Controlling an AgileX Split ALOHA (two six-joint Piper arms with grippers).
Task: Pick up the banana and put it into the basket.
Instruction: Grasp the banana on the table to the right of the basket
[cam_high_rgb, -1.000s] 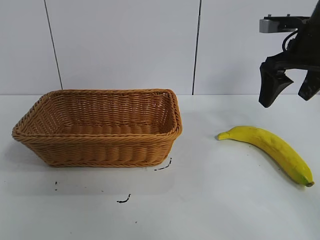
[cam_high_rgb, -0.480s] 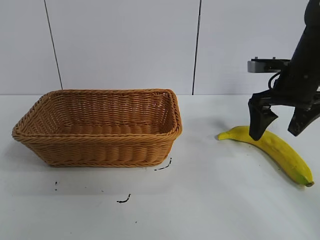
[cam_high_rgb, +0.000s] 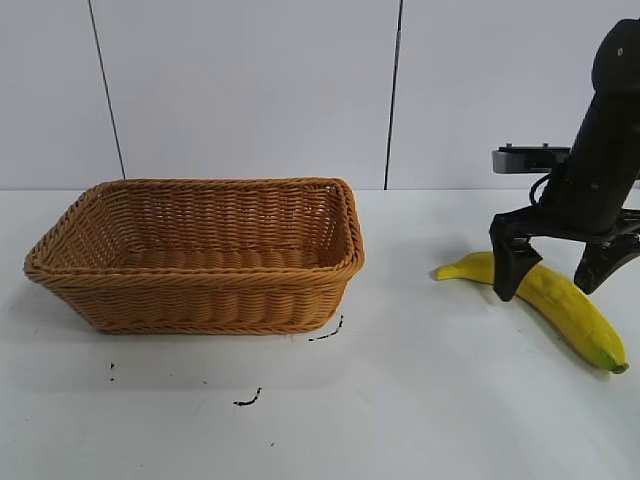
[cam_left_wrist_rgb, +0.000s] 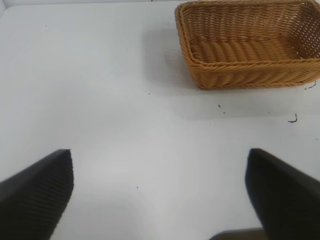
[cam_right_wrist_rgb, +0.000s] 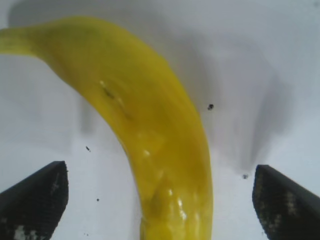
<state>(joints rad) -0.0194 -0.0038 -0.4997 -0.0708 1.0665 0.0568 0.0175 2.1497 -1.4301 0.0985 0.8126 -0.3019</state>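
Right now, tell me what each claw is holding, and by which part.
Nothing is held. The right claw stands open, straddling the banana on the table, not closed on it. The left claw is open over bare table, short of the basket.

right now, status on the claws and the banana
Right claw open, straddling banana on table. Left claw open, idle. Basket empty, path clear.

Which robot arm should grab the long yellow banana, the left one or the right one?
The right one, probably. The right gripper hangs open right over the long yellow curved banana, one finger on each side. The left gripper is open too, over bare white table, far from it.
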